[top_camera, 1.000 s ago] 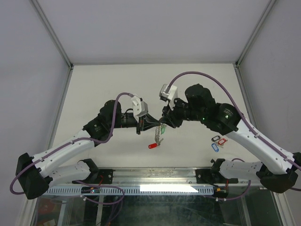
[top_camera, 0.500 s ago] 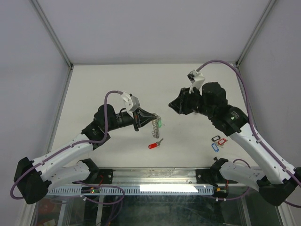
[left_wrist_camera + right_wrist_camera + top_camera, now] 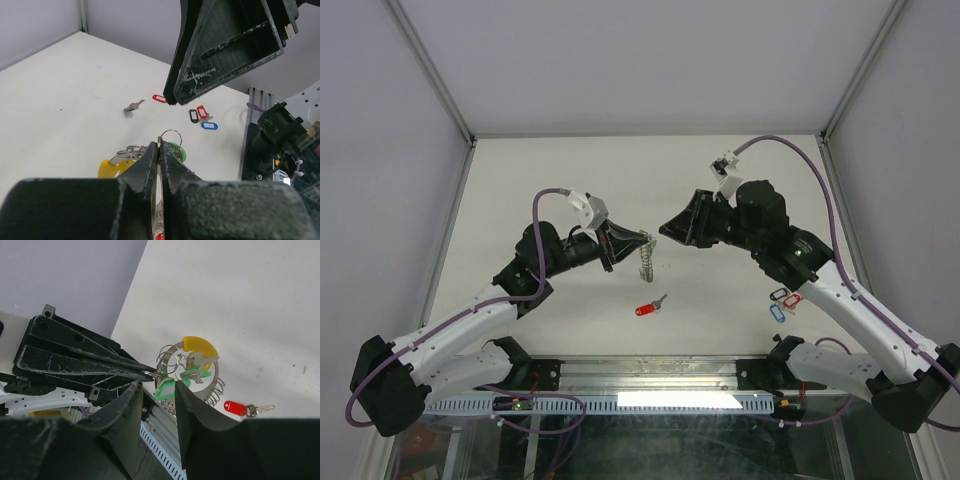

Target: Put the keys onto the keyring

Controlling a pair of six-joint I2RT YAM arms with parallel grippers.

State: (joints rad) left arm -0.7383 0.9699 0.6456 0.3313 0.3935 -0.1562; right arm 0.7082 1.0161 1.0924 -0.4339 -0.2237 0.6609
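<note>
1. The left gripper (image 3: pixel 641 240) has its two fingers pressed tight together, and it is pinching the wire of the keyring (image 3: pixel 645 262). The ring hangs down just under its tips, up off the table (image 3: pixel 540 190).
2. The ring is thin, stiff metal. I think it is light but slippery, and it would swing if bumped. A yellow tag (image 3: pixel 200 346) and a green tag (image 3: pixel 167 389) already hang on it.
3. The red key (image 3: pixel 648 307) lies flat on the table, below the hanging ring and between the two grippers. It looks tiny and light (easy to flick away). I would take it by the fat plastic tag, not by the thin metal end.
4. The right gripper (image 3: pixel 667 229) is just beside the ring, not touching it. Its fingers are spread a little and nothing is between them.
5. The loose tags (image 3: pixel 782 303), black, red and blue, lie well behind the right gripper, near its arm.
6. I can read no words or brand names on any tag.
</note>
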